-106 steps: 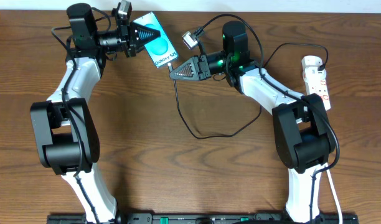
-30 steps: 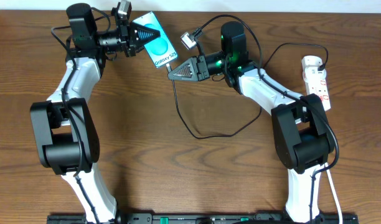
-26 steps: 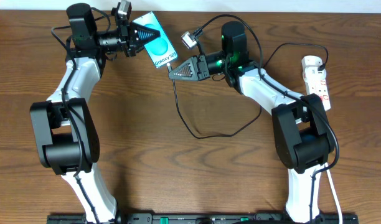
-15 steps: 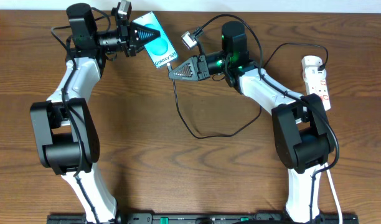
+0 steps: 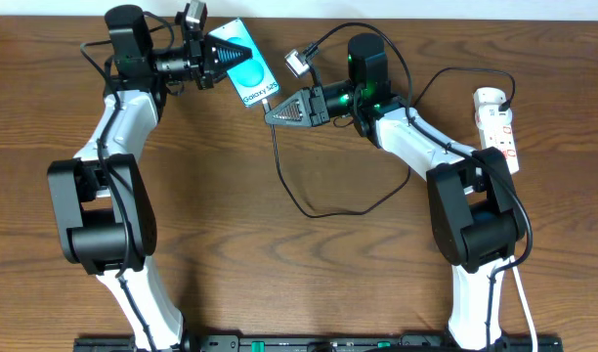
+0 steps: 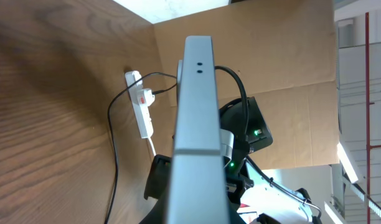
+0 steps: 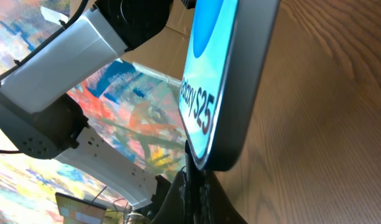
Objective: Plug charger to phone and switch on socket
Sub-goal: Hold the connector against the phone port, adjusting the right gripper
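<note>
My left gripper (image 5: 224,54) is shut on the phone (image 5: 246,65) and holds it tilted above the table's far edge, teal screen up. In the left wrist view the phone (image 6: 193,106) shows edge-on as a grey slab. My right gripper (image 5: 271,110) is shut on the charger's connector tip (image 7: 192,169), just below the phone's lower end (image 7: 218,81), where "Galaxy S25" reads. The tip meets that end; whether it sits inside is hidden. The black charger cable (image 5: 309,207) loops over the table toward the socket (image 5: 498,125) at the far right.
The white socket (image 6: 141,111) lies at the table's right side with a black cable (image 6: 113,158) running from it. Its white cord (image 5: 525,303) trails toward the table's front right. Both arm bases stand at the front edge.
</note>
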